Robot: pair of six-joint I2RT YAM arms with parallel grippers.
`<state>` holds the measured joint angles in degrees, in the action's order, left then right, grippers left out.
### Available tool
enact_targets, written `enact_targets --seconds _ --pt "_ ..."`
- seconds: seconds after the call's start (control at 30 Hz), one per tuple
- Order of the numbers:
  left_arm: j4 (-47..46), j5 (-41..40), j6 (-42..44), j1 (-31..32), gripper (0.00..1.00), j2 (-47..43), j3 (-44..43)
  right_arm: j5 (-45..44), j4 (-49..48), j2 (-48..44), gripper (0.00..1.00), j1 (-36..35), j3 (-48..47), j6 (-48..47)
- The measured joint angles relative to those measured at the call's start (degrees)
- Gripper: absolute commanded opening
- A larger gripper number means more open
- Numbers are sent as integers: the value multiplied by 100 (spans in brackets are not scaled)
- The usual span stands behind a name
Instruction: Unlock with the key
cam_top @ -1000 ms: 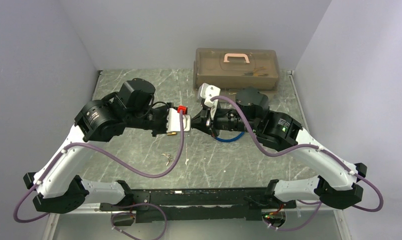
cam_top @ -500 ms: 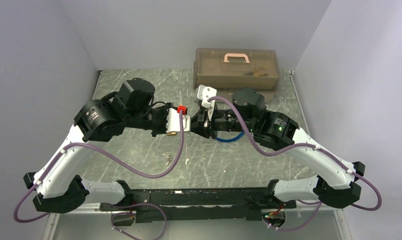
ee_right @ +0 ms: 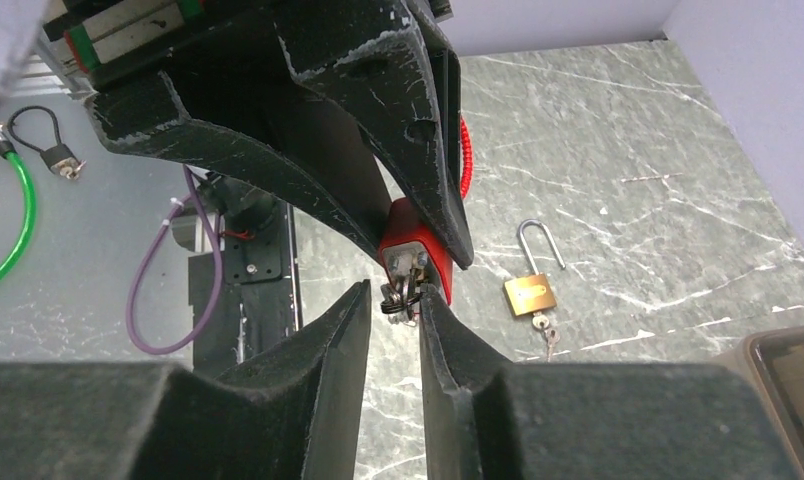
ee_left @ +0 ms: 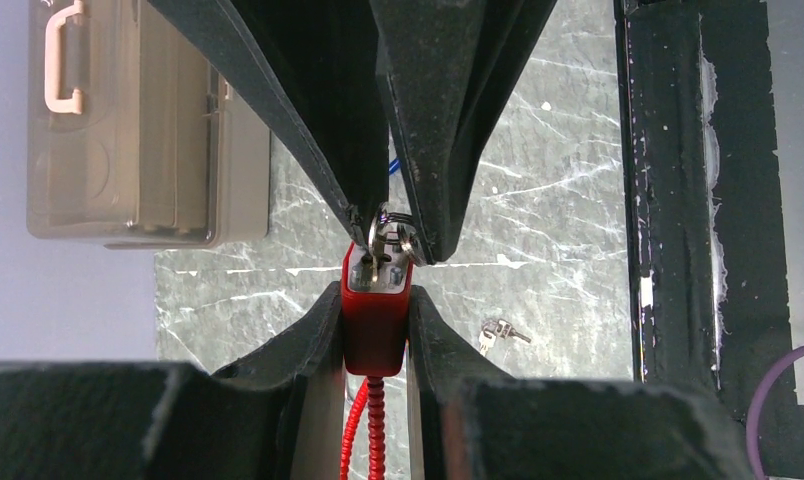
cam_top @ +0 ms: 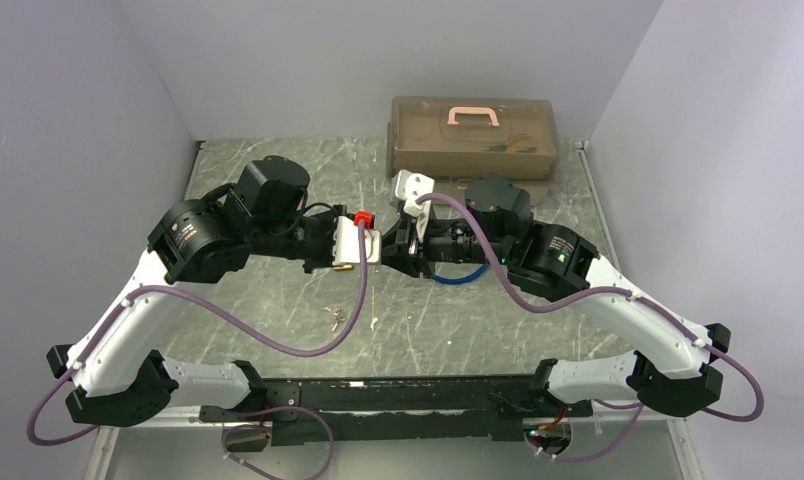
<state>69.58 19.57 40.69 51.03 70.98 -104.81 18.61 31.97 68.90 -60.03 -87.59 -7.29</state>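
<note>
Key (ee_right: 402,288) sits in the red padlock (ee_left: 376,335), left jaws pinching its body; right jaws flank the key, grip unclear. I'd clamp squarely, then twist gently.

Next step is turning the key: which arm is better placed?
Right. The right hand straddles the key seated in the red padlock, jaws slightly apart, so it likely need only close and twist. The left hand is clamped on the padlock body, holding it steady.

Marbled grey table (cam_top: 303,148), lidded plastic box (cam_top: 473,135), brass padlock (ee_right: 531,293), loose keys (cam_top: 335,316)
</note>
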Motion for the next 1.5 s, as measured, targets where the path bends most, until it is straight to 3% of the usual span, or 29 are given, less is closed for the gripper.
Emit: enact_targets --seconds 0.27,0.43,0.57,1.03,1.2,1.5 --pt "-85 31 0 2 0 -2 0 15 -9 -59 32 0 -24 -2" --pt "-136 98 -2 7 0 0 0 -15 -131 -122 29 0 -26 -2" --pt "-138 122 -4 7 0 0 0 -35 -195 -133 21 0 -28 -15" --pt "-131 155 -79 7 0 0 -2 -59 2 -20 22 0 -168 -136" --pt "-118 155 -85 7 0 0 -11 -76 140 11 1 0 -219 -245" --pt "-144 125 -107 7 0 0 -11 -227 109 4 0 0 -240 -256"
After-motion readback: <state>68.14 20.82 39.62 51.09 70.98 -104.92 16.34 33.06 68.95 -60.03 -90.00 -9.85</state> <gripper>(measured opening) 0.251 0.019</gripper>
